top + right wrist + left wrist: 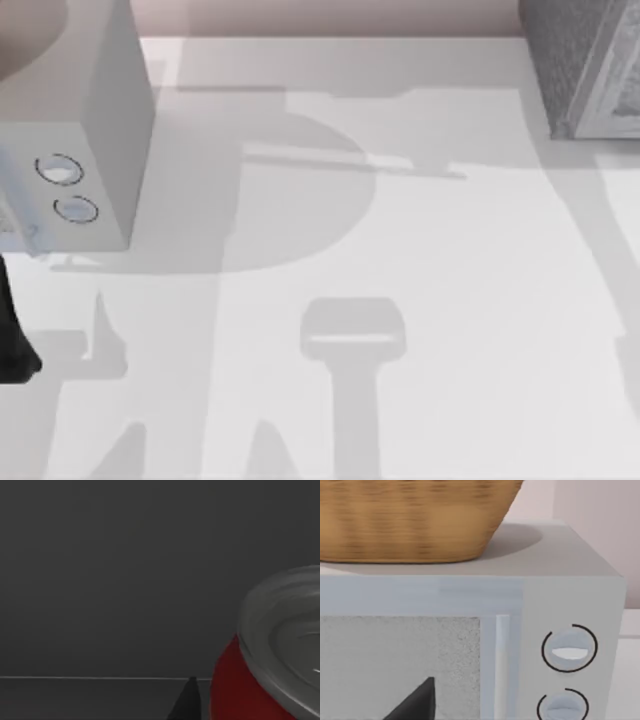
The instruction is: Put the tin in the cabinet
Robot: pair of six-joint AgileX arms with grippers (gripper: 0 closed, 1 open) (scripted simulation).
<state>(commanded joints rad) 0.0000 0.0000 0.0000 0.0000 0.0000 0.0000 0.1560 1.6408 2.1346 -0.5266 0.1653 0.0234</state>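
The tin (260, 680), red with a silver metal top, stands very close in the right wrist view. It is in front of a plain dark grey wall (125, 580). One dark fingertip (187, 702) of my right gripper shows just beside the tin; I cannot tell whether it touches. The cabinet (590, 70), a darker grey speckled box, sits at the table's far right corner in the top view. A dark part of my left arm (12, 340) shows at the left edge. One of its fingertips (417, 702) points at the front of a pale box.
The pale smooth box (100, 130) with two round rings (68, 190) stands at the far left. A woven basket (410, 520) rests on top of it. Arm shadows fall across the white table (450, 300).
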